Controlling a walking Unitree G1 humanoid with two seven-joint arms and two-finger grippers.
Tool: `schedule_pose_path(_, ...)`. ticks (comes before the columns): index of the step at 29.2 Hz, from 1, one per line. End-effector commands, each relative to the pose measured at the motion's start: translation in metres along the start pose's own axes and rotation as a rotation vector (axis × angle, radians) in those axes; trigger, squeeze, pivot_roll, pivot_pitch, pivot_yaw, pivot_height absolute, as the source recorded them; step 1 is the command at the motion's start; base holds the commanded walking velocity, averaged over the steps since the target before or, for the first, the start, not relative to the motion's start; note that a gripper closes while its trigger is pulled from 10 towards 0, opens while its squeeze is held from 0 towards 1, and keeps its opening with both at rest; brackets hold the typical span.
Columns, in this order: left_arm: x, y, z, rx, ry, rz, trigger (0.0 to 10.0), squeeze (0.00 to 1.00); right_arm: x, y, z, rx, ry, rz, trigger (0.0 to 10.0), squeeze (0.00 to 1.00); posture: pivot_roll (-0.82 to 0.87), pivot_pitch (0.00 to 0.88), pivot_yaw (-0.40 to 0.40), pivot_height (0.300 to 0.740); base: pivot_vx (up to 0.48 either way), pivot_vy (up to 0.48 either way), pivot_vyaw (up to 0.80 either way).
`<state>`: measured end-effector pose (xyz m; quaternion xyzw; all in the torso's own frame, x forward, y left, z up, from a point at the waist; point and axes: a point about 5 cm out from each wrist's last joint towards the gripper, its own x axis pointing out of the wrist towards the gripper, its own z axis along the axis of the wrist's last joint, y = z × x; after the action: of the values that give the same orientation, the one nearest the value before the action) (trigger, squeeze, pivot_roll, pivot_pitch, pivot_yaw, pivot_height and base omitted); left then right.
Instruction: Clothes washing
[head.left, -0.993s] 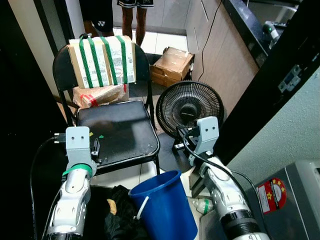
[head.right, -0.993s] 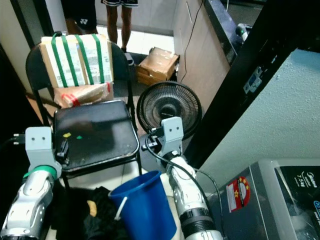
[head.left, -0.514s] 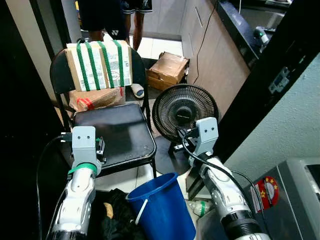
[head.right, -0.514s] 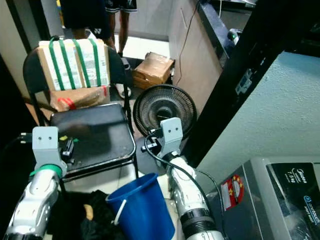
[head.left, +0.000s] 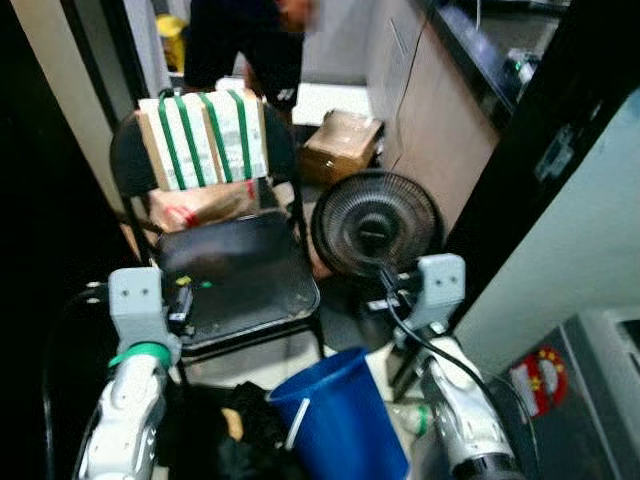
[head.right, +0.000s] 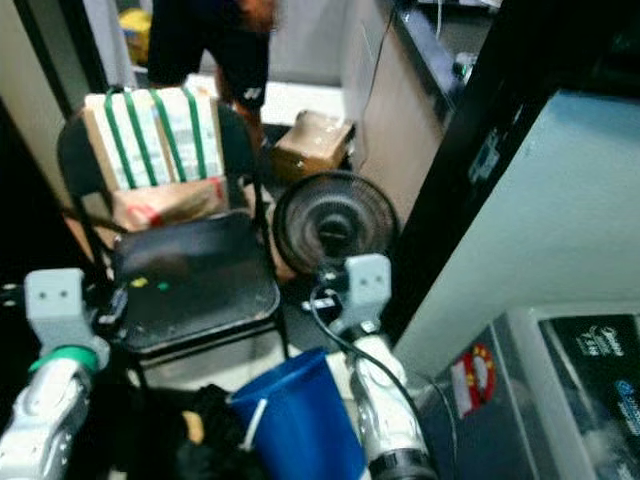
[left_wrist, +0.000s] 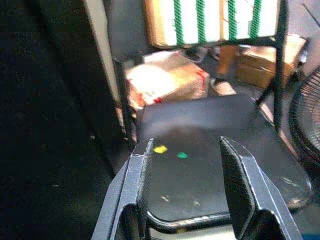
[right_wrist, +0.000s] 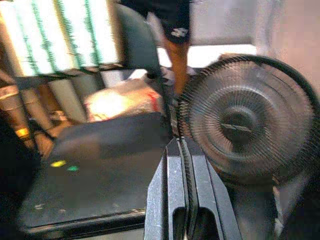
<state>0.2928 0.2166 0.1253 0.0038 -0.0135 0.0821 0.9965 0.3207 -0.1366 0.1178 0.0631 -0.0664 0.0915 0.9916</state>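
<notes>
With the left gripper (left_wrist: 187, 185) open and empty and the right gripper (right_wrist: 185, 200) shut on nothing, the arms could tip the round blue plastic bucket (head.left: 340, 415) beside what may be dark clothes (head.left: 235, 440) at lower middle.

Head cams look forward and down from above, a bit blurry, at a black chair (head.left: 238, 268) and fan (head.left: 376, 222). Both wrist cams sit low, looking along their own fingers at that same chair seat; the right one catches the fan close up.

Motion-blurred throughout, dim indoor light, left side in deep shadow
</notes>
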Motion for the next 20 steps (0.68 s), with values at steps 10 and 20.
schedule_pose_path(10, 0.015, -0.012, -0.003, -0.001, 0.025, -0.001, 10.0, 0.0, 0.001, -0.029, -0.002, 0.008, 0.045, -0.12, 10.0, 0.0, 0.11, 0.071, 0.047, 0.74, 0.0, 0.0, 0.0)
schedule_pose_path(20, 0.004, -0.014, -0.016, 0.013, 0.055, -0.002, 10.0, 0.0, 0.005, -0.004, -0.013, -0.029, 0.101, -0.014, 10.0, 0.0, 0.09, 0.031, 0.057, 0.74, 0.0, 0.0, 0.0)
